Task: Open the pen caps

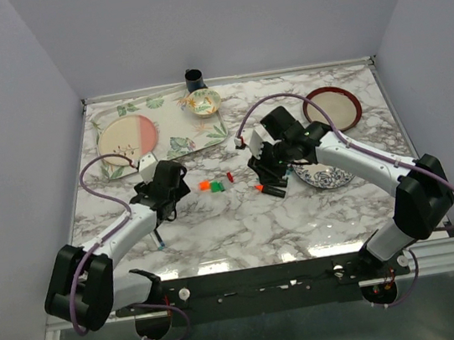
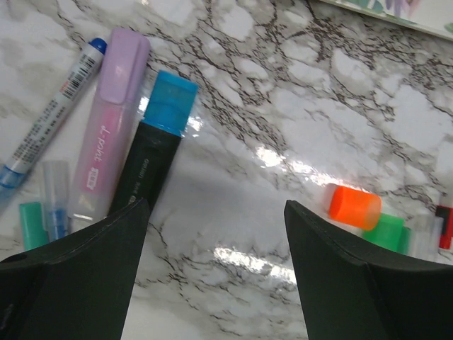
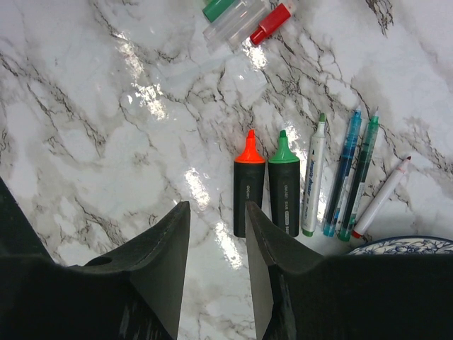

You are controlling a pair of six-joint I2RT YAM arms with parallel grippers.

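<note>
Loose caps mid-table; capped pens to left; uncapped pens right, beside plate.

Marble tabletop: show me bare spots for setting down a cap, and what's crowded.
Bare: the white marble tabletop at near centre, and the patch between the blue-capped black highlighter and the loose orange plastic cap. Crowded: uncapped pens beside the blue patterned plate.

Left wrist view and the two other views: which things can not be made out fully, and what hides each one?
Left wrist view: the left gripper hides the lower end of the blue-capped highlighter; the right edge cuts the red cap.
Right wrist view: the top edge cuts the green cap; the right gripper hides most of the patterned plate.
Top external view: the loose caps are too small to count.
</note>
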